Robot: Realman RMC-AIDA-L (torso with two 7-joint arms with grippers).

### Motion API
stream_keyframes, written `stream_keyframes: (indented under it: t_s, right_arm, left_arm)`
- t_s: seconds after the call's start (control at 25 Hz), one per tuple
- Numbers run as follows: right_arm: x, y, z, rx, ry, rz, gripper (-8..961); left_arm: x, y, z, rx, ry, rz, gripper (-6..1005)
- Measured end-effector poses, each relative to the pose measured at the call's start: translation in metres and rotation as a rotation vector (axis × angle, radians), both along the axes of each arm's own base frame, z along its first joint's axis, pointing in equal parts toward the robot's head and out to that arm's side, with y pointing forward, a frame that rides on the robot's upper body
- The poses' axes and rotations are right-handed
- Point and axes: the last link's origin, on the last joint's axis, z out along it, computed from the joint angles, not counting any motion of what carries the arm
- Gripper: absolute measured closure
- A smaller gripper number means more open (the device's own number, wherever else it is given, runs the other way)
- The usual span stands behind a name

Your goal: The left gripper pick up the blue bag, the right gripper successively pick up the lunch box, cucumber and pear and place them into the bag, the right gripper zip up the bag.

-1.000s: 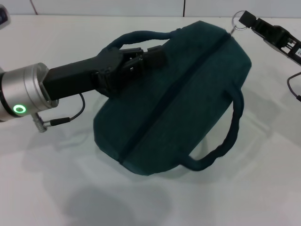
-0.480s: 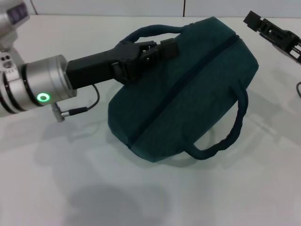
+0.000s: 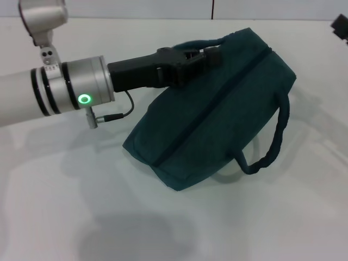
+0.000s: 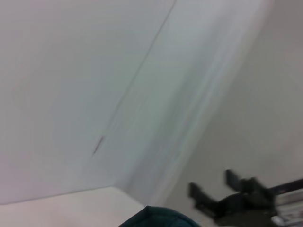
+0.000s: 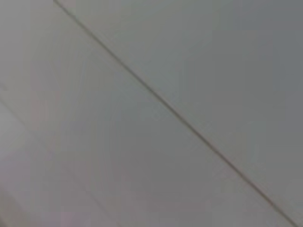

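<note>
The blue bag hangs tilted, its zip line closed along the top, its low corner near the white table. My left gripper is shut on the bag's cloth beside the far handle and holds it up. The near handle dangles free. My right gripper shows only at the top right edge of the head view, clear of the bag. In the left wrist view the right gripper stands off with its fingers apart and nothing between them, beyond a corner of the bag. Lunch box, cucumber and pear are out of view.
A pale wall runs behind the table's far edge. The right wrist view holds only a plain grey surface with a thin seam.
The right gripper let go of the ring zip pull and drew away to the right. The left arm held the bag by its cloth and carried it down and rightward.
</note>
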Motion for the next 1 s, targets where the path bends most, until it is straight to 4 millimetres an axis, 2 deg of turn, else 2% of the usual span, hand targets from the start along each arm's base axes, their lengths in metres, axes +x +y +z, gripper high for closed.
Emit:
stream_keyframes:
  t_s: [0.28,0.4,0.6,1.0]
  right_arm:
    - [0.008,-0.006,0.004,0.020,0.004,-0.023,265]
    - [0.009,-0.006,0.003,0.020,0.004,-0.023,254]
    - [0.007,-0.005,0.003,0.020,0.003,-0.018,236]
    - [0.001,-0.004,0.002,0.028,-0.019,0.020,200]
  left_arm:
    - [-0.003,0.015,-0.009,0.037,0.043,0.085,948]
    - [-0.001,0.017,-0.008,0.049,0.017,0.098,951]
    - [0.002,0.020,-0.004,0.065,-0.004,0.098,898]
    - [-0.002,0.024,0.010,0.115,-0.085,0.148,571]
